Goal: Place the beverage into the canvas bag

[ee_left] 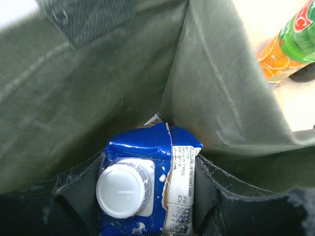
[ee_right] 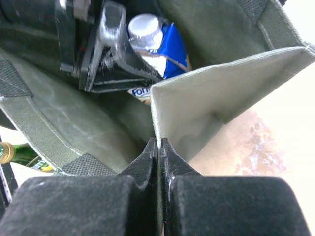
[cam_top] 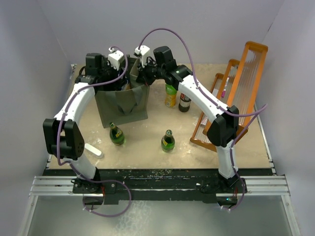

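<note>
The mouth of the canvas bag (cam_top: 123, 105), upper centre of the top view, gives you little room: the left gripper (cam_top: 118, 73) sits inside it, clamped on the blue carton (ee_left: 147, 167), and the right gripper (ee_right: 160, 147) pinches its right rim. An orange-labelled bottle (cam_top: 171, 96) and a dark bottle (cam_top: 184, 102) stand just right of the bag, and the orange rack (cam_top: 236, 93) walls the right edge. Open table lies lower centre, between the left green bottle (cam_top: 116, 134) and the right green bottle (cam_top: 168, 141).

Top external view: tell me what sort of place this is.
Probably a robot test cell in a lab: plain pale walls box in the table, the arms bolt to an aluminium rail, and the canvas bag, bottles and orange rack look staged.
</note>
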Robot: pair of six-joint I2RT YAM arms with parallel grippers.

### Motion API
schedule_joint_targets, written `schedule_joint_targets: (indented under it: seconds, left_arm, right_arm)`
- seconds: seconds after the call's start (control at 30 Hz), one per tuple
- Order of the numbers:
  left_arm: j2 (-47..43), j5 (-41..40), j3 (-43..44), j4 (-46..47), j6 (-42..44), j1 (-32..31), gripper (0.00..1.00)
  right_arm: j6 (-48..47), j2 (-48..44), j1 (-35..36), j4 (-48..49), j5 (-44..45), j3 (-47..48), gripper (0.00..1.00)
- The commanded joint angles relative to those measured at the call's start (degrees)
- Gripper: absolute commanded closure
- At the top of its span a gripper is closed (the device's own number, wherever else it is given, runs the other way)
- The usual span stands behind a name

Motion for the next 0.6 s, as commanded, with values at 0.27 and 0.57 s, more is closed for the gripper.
schedule_joint_targets:
  seconds: [0.27,0.57]
  left_arm:
    - [-7.34,2.63,-6.61,26.58,-7.43,0.22,1.00]
    - [-7.54,2.94,-6.69,31.53,-16.07,0.22,1.00]
  right_arm:
    - [1.20,-3.40,0.13,-0.09,6.80,-1.39,0.94]
    - [2.41,-4.67,0.14,0.95,-0.51,-2.99,0.94]
